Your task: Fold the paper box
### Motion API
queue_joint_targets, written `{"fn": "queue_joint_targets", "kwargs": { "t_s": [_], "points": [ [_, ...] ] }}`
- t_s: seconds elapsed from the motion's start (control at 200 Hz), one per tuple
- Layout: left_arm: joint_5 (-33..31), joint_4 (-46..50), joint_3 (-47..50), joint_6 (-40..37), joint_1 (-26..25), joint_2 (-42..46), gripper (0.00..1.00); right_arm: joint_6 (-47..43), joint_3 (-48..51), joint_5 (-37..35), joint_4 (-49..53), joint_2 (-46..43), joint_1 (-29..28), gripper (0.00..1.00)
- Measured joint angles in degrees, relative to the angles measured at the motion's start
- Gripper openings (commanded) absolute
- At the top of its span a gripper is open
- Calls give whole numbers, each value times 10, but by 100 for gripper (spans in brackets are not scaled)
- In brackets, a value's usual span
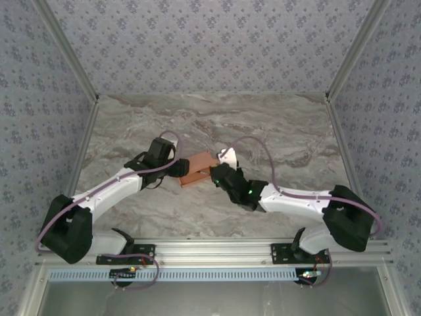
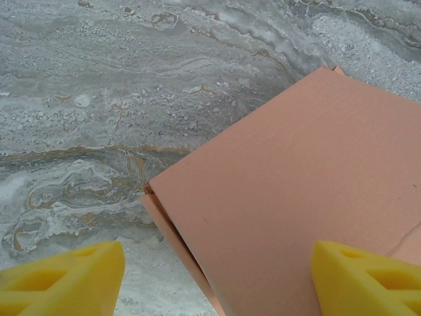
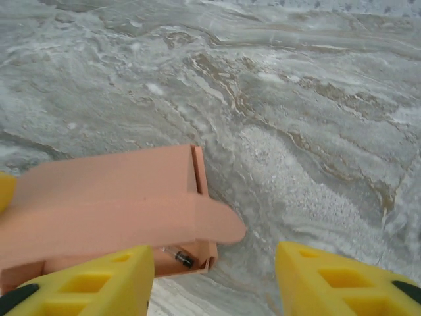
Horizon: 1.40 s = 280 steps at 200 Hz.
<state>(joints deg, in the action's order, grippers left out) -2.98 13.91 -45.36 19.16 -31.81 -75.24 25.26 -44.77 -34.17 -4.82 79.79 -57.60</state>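
Top view: the paper box [image 1: 196,170] sits on the marble surface [image 1: 263,125] roughly mid-table, w/ both arms bent in toward it. We see the left hand [image 1: 176,167] right at the box's left end and the right hand [image 1: 216,174] right at its right end. From up here we can't tell how wide either hand stands.

Left wrist view: the box [image 2: 296,184] takes up the right and centre, a broad salmon panel w/ a folded edge showing along its lower-left side. The left hand [image 2: 217,283] is spread wide. One yellow fingertip [image 2: 66,276] is over bare marble, apart from the card. The other overlaps the panel at bottom right; touching or not, we can't tell. Nothing is pinched.

Right wrist view: the box [image 3: 99,197] lies at lower left, partly folded, w/ a rounded tab [image 3: 220,225] sticking out to the right over its open end. The right hand [image 3: 214,283] has its fingers apart. One finger is over the box's near edge, the other [image 3: 335,280] is over marble, well clear of the card. It holds nothing.
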Motion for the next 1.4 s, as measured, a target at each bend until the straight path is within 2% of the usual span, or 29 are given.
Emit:
{"fn": "queue_joint_targets", "kwargs": {
  "t_s": [0.215, 0.365, 0.5, 0.72, 1.399],
  "points": [
    [0, -11, 7, 6, 0, 0, 74, -50, -66, 141, 38, 8, 88, 62],
    [0, -17, 10, 13, 0, 0, 74, -58, -144, 225, 71, 79, 144, 63],
    [0, -28, 19, 19, 0, 0, 74, -65, -193, 268, 100, 145, 159, 63],
    [-1, -43, 38, 28, 0, 0, 75, -68, -198, 302, 128, 196, 163, 63],
    [-31, -80, 87, 50, 0, -31, 78, -74, -170, 320, 98, 236, 169, 61]
  ]
}}
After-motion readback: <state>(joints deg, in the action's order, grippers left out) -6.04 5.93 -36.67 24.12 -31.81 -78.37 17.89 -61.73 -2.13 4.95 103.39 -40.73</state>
